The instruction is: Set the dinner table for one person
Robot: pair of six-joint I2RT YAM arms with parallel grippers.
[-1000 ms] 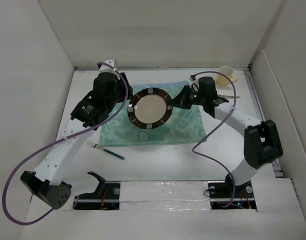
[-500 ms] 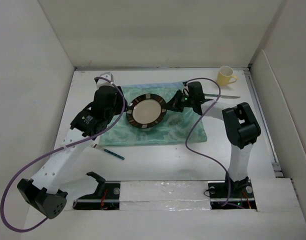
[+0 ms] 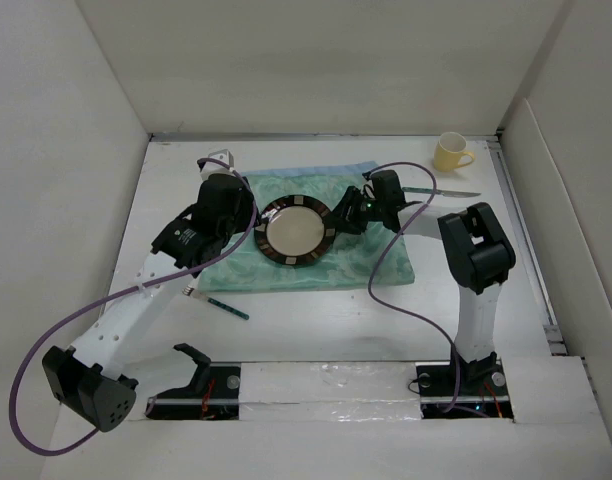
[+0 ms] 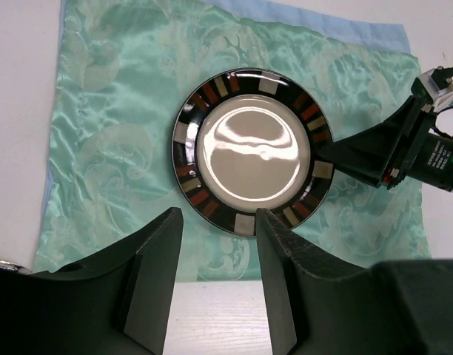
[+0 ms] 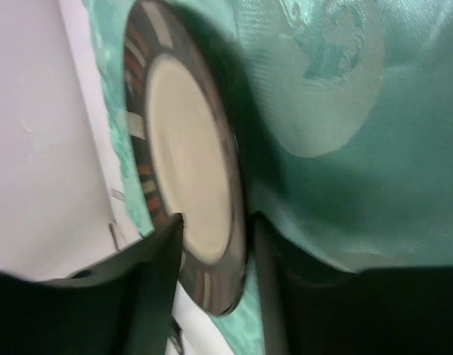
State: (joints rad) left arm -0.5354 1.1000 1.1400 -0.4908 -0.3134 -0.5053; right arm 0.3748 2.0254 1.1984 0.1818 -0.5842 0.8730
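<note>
Nearest, the white dinner table (image 3: 316,325) stretches from the arm bases to the back panels. A teal-handled fork (image 3: 226,307) lies on it, tines tucked against the left arm. Beyond, a striped plate (image 3: 298,232) lies flat on a green placemat (image 3: 381,258). The left gripper (image 4: 219,222) is at its left side, jaws part open, nothing between. The right gripper (image 5: 215,229) straddles the right rim, jaws parted; whether a pad touches is unclear. Farther, a knife (image 3: 458,193) is half hidden behind that arm, a yellow cup (image 3: 449,151) past it.
</note>
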